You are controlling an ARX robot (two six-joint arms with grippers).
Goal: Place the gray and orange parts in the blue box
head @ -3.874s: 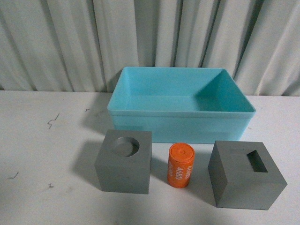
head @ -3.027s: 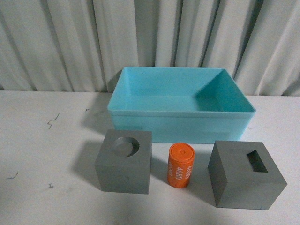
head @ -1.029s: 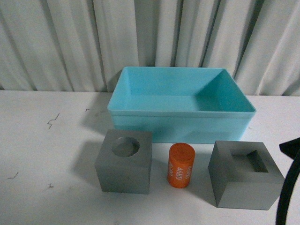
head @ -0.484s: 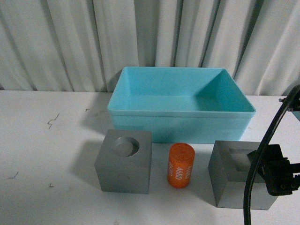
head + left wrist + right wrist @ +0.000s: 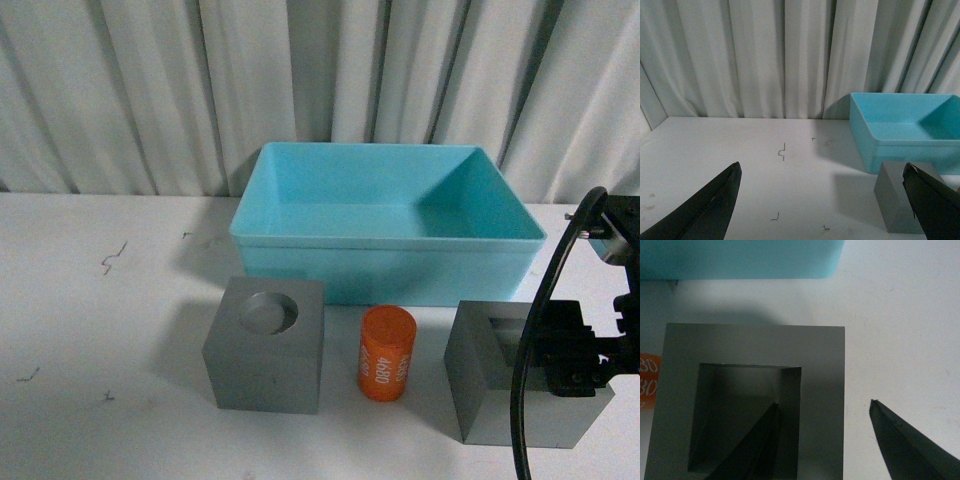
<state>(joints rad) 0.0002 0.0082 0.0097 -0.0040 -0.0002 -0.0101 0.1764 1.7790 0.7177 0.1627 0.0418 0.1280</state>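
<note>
— What's the left tool (image 5: 821, 166) doing?

— Hanging back over the white worktop (image 5: 100, 330), its two fingers spread wide with nothing between them. Ahead of it, off towards its right finger, is a gray cube, and past that the blue box.

— And the right tool (image 5: 823, 403)?

— That one is low over the gray cube with the rectangular recess (image 5: 490, 385). Its fingers are apart: one reaches down into the recess, the other hangs outside the cube, so one wall of the cube sits between them. I can't tell whether either finger touches that wall.

— Where's the orange piece?

— The orange cylinder (image 5: 386, 353) stands upright just to the left of that tool, close beside the cube it is working on, with white digits down its side. Further left again is the gray cube with the round recess (image 5: 265, 345), recess facing up.

— And the box?

— The blue box (image 5: 385, 240) lies beyond the right tool, near the far side of the cubes and cylinder. All three parts stand on the worktop outside it. Behind the box hangs a pale pleated curtain (image 5: 150, 90).
</note>
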